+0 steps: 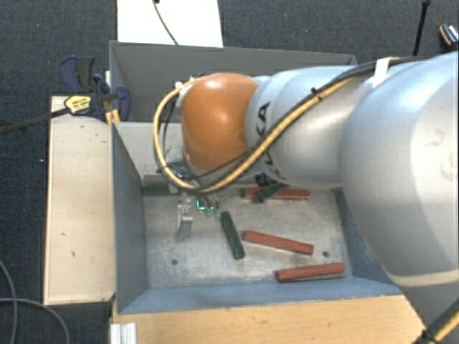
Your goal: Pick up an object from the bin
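The arm (pixel 373 156) runs off the right edge and hides the bin's (pixel 133 213) far right floor. A red stick (pixel 288 193) and a dark green piece (pixel 270 190) lie half under it. The orange cover (pixel 215 120) hides most of the gripper (pixel 188 221); its state is unreadable.

The silver arm (pixel 344 142) reaches in from the right, its orange wrist cover (pixel 215 120) looped by a yellow-black cable (pixel 307 107), the claw (pixel 187 222) pointing down beneath it.

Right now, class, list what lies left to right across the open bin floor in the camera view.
gripper → dark green stick → red-brown stick at mid-floor → red-brown stick by the front wall
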Robot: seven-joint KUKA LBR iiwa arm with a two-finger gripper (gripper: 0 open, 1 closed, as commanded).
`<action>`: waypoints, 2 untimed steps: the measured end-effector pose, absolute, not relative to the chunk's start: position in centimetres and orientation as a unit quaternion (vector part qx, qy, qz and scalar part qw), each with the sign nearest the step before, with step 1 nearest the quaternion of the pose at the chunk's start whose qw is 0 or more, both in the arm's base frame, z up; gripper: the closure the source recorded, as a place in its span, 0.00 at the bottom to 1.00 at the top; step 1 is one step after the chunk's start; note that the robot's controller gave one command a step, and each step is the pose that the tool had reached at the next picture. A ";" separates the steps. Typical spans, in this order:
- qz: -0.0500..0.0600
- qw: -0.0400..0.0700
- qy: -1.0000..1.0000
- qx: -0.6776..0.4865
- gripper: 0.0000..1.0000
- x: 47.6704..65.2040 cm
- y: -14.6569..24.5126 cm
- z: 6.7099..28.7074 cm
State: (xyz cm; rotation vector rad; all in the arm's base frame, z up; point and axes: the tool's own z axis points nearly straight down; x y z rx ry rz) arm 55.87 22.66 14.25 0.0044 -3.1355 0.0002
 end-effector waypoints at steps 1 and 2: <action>0.001 0.002 -0.995 0.097 0.00 53.8 16.8 6.8; 0.001 0.001 -0.985 0.172 0.00 52.5 8.0 7.0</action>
